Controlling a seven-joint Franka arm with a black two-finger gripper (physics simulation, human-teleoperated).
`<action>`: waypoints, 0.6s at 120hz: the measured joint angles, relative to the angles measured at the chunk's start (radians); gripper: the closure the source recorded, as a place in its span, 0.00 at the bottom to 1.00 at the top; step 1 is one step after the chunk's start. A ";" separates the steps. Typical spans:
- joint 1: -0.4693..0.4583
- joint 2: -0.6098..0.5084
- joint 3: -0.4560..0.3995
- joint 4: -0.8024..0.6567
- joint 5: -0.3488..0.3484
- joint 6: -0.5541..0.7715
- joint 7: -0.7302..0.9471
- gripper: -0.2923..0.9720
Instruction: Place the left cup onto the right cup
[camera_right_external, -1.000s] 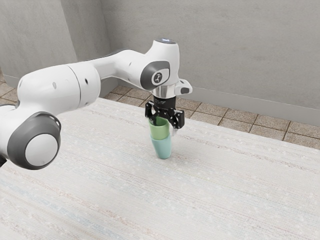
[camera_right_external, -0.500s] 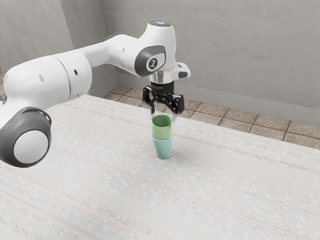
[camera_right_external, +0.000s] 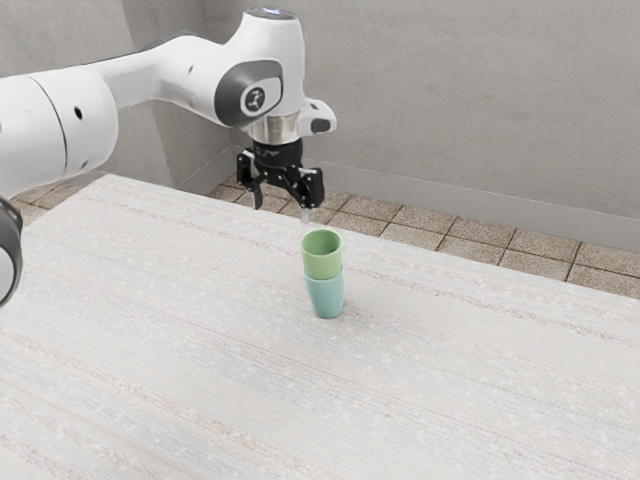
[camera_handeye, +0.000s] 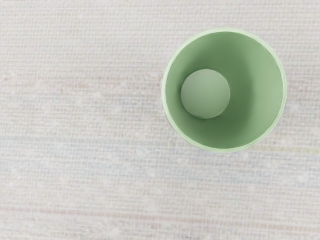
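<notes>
A green cup (camera_right_external: 322, 254) sits nested upright in a light blue cup (camera_right_external: 325, 295) on the pale table (camera_right_external: 150, 330). My black gripper (camera_right_external: 281, 201) hangs open above the stack and toward the exterior view's left, clear of both cups, with nothing between its fingers. From the wrist camera I look straight down into the green cup (camera_handeye: 224, 90), seeing its round bottom and its rim. The blue cup is hidden under it there.
The table's far edge runs behind the cups, with a tiled floor strip (camera_right_external: 480, 235) and a grey wall (camera_right_external: 480, 90) beyond. My white arm (camera_right_external: 120, 90) reaches in from the exterior view's upper left.
My gripper has let go of the green cup, opened, and risen up and toward the exterior view's left. The green cup stays nested in the blue one.
</notes>
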 joint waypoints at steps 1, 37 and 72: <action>0.002 -0.003 0.001 -0.005 0.000 0.000 0.000 0.23; 0.082 -0.106 0.015 -0.118 -0.024 -0.038 0.011 0.23; 0.103 -0.199 0.093 -0.147 -0.069 -0.089 0.139 0.23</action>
